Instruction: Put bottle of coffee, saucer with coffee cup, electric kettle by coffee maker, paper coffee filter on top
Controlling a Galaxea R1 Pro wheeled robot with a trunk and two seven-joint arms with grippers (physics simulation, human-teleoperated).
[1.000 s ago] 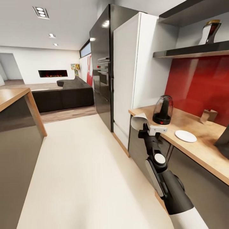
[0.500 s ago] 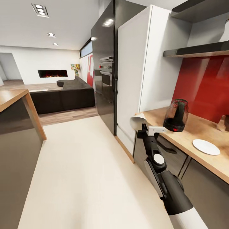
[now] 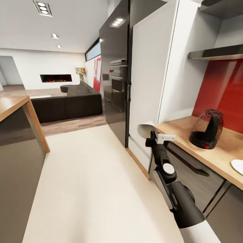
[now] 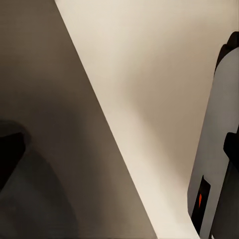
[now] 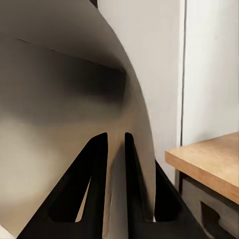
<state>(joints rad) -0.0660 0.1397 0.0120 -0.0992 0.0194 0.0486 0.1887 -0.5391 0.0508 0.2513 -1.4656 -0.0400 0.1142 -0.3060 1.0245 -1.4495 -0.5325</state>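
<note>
My right gripper is shut on the paper coffee filter, a white cone held up in front of the countertop's left end. The right wrist view shows both black fingers pinching the filter's thin wall, with the gripper closed on it. The electric kettle, dark and rounded with a red switch, stands on the countertop to the right. The saucer's white edge shows at the far right. The coffee maker, bottle of coffee and coffee cup are out of view.
A tall white cabinet and a black oven column stand past the counter's end. A dark shelf hangs over the red backsplash. The wooden island is on the left, with pale floor between. A sofa sits far back.
The whole view has moved forward, so the kettle and saucer slid right in the picture and the shelf bottle left it. My right arm holds the filter the same way.
</note>
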